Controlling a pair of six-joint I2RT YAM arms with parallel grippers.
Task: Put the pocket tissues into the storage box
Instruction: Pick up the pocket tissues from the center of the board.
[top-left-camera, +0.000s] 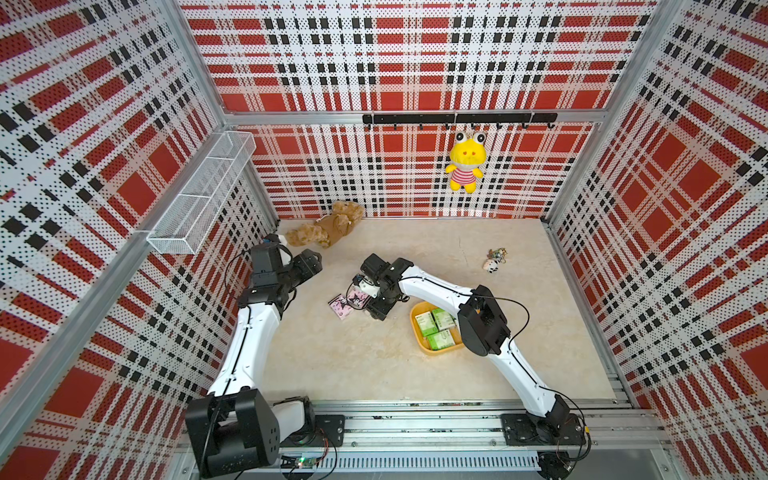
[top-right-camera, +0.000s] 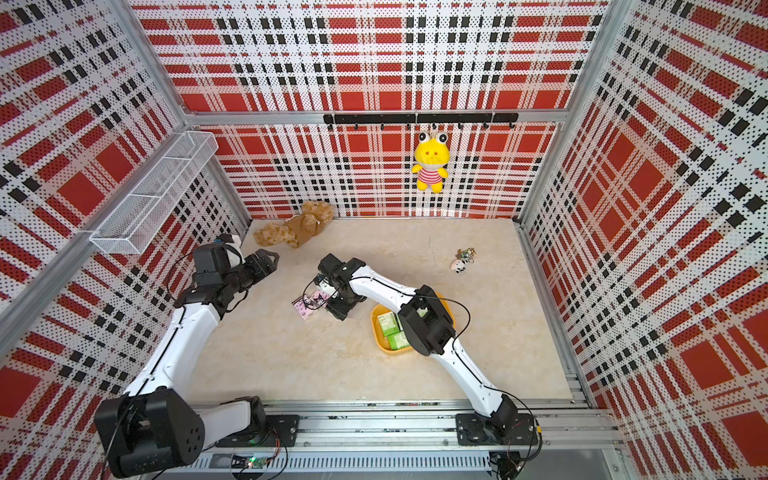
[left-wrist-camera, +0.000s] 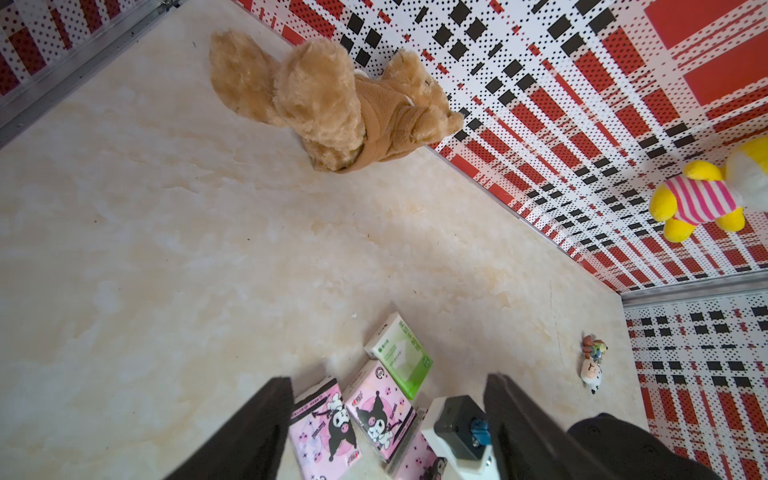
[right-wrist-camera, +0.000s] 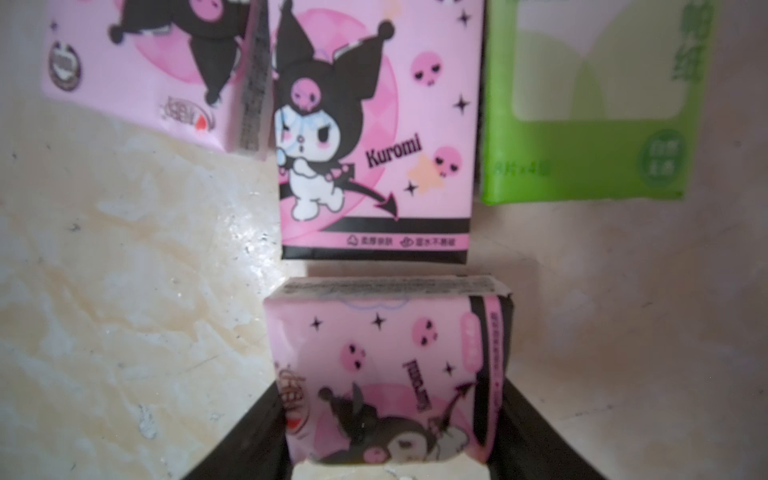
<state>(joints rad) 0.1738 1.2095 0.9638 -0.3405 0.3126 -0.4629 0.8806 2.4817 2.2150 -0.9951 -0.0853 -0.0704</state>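
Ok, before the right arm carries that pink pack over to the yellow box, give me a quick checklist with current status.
1. Pink tissue pack between the jaws of the right gripper: ok, both jaws press its sides.
2. Pack lifted off the table: cannot tell.
3. Neighbouring pink pack apart from the gripped one: ok, a gap shows.
4. Free room in the yellow storage box: cannot tell, the right arm covers part.
5. Left gripper out of the way: ok, jaws open, empty, away from the box.
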